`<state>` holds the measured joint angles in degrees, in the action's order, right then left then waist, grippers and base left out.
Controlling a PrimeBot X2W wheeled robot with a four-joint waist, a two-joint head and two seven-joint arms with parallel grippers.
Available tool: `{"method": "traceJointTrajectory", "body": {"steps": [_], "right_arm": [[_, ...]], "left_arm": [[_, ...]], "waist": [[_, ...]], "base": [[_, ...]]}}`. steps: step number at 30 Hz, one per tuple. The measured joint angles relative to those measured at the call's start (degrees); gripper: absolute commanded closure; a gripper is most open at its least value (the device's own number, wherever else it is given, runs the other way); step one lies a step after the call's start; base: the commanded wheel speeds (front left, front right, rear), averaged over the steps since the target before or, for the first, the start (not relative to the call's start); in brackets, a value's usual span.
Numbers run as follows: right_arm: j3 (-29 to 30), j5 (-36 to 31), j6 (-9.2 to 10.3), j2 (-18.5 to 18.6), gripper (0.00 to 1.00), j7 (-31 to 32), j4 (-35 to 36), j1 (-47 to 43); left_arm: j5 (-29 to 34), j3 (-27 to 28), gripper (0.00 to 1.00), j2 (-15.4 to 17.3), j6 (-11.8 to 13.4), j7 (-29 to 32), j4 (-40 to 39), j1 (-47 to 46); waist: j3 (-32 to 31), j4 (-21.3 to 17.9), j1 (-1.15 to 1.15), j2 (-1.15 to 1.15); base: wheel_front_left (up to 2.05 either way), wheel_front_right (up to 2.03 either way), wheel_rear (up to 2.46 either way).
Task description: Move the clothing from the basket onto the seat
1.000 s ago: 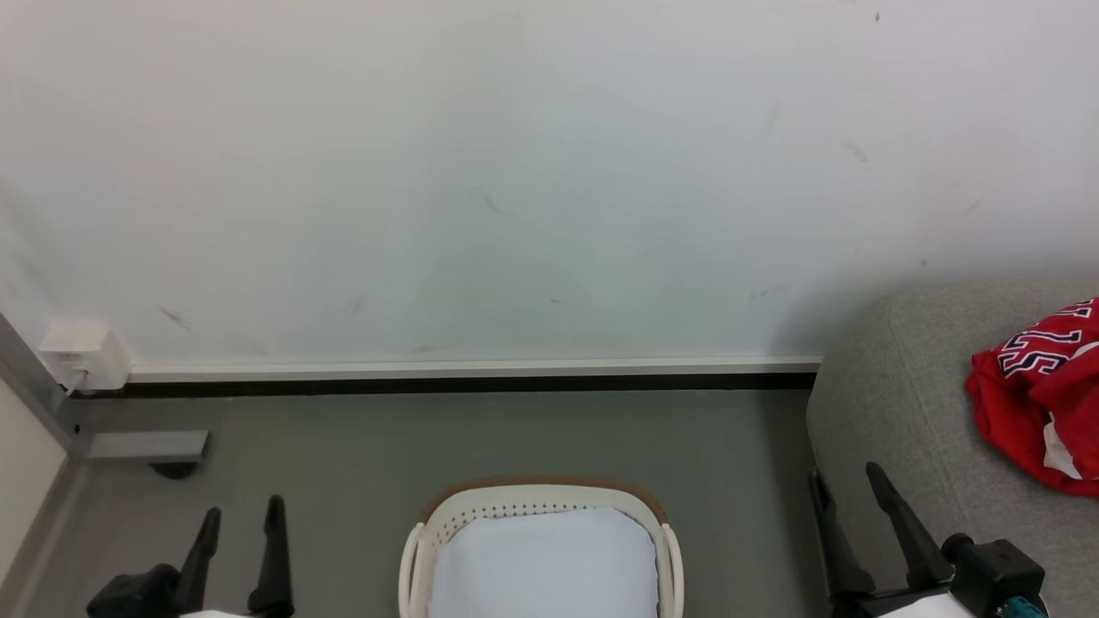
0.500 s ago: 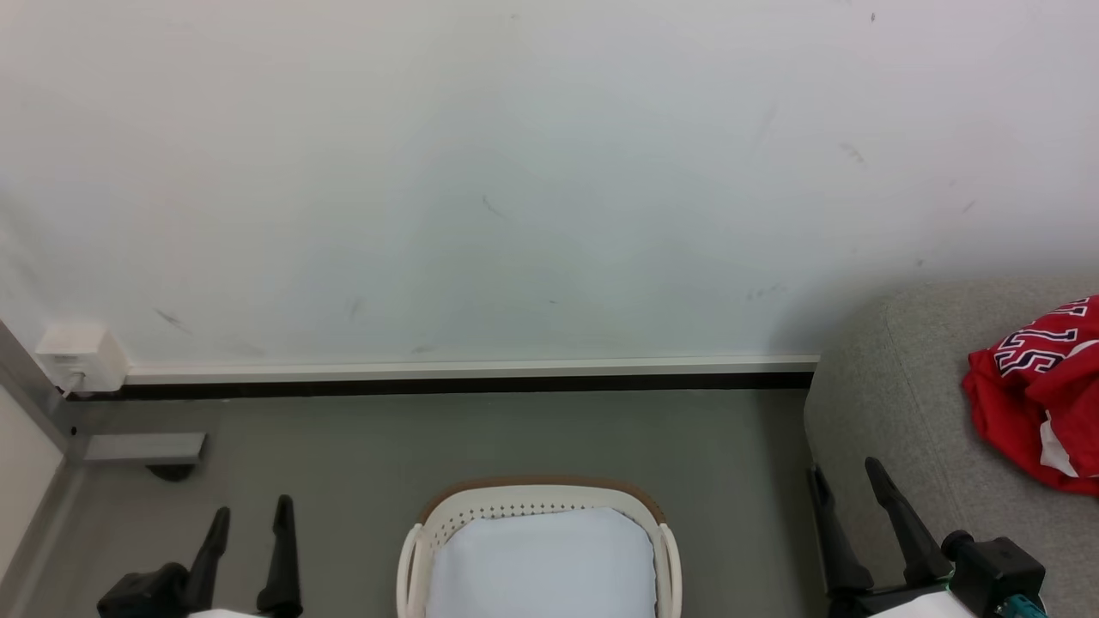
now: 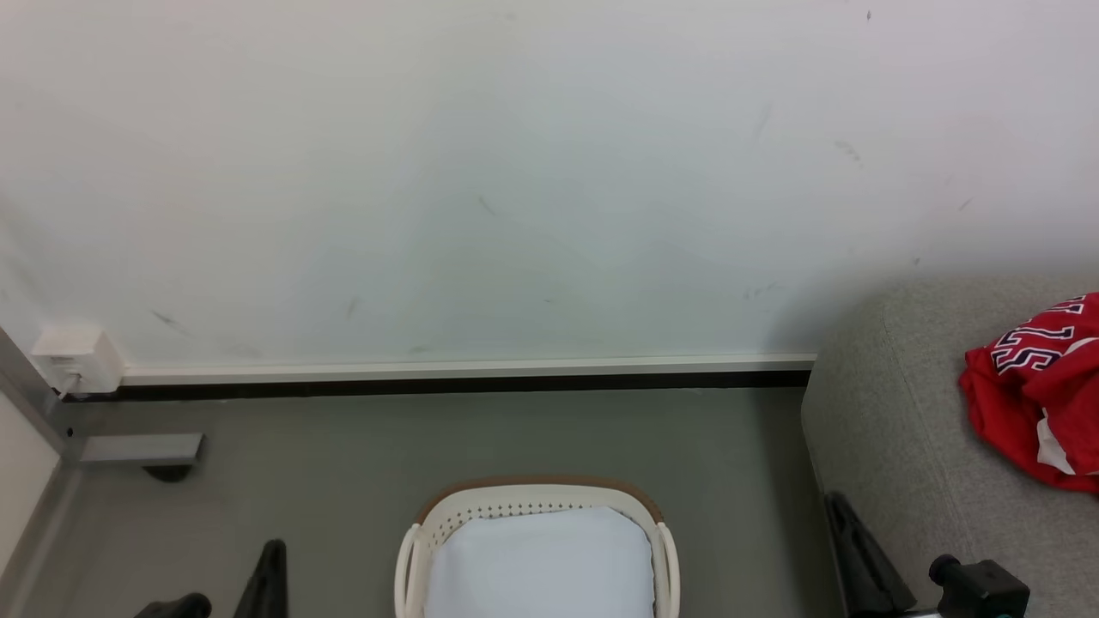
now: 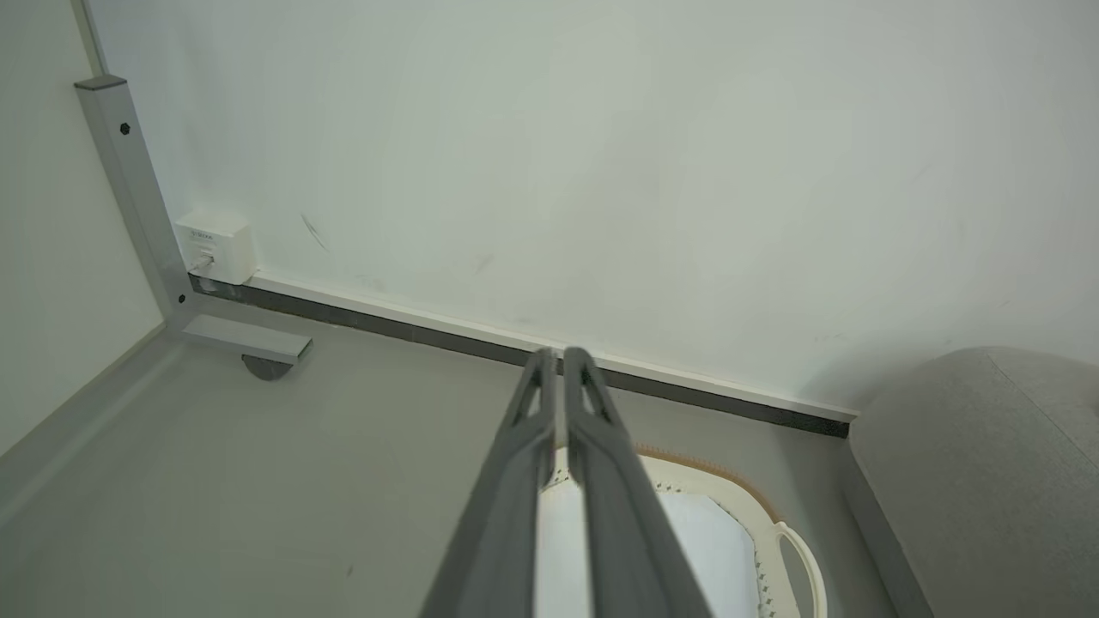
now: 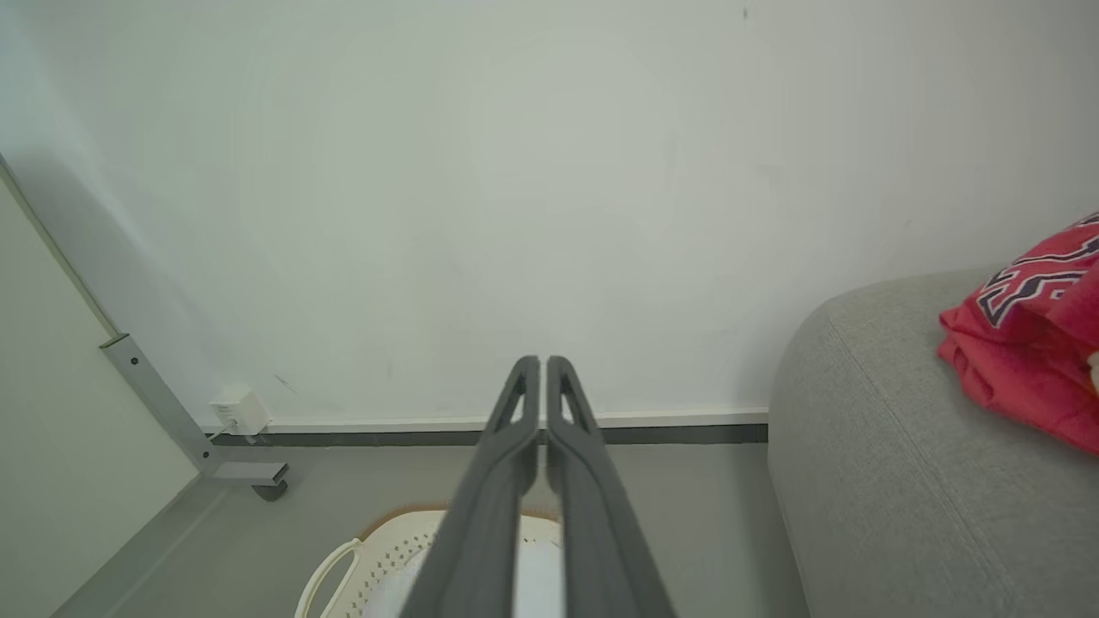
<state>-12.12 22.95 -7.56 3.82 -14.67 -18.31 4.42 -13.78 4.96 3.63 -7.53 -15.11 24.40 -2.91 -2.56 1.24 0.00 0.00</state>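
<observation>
At 7 o'clock: left gripper [image 4: 556, 354], fingers pressed together, holding nothing. At 6 o'clock: basket [image 3: 537, 496], white liner [image 3: 539, 566] showing. At 5 o'clock: right gripper [image 5: 543, 360], likewise pinched closed, nothing held. At 3 o'clock: red clothing [image 3: 1030, 386] heaped on the grey seat [image 3: 893, 412].

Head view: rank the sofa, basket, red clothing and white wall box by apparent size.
1. sofa
2. basket
3. clothing
4. white wall box
</observation>
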Motion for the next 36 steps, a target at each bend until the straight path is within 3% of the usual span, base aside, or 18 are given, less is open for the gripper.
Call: {"method": "traceJointTrajectory", "body": {"steps": [36], "right_arm": [[6.86, 29.02, 0.0, -0.03, 1.0, 8.18, 1.44, -0.13]], "left_arm": [[-31.82, 0.47, 1.0, -0.54, 0.0, 9.04, -3.83, -0.43]], "waist": [[0.78, -0.35, 0.0, 0.0]], "base": [[0.0, 0.0, 0.0]]}}
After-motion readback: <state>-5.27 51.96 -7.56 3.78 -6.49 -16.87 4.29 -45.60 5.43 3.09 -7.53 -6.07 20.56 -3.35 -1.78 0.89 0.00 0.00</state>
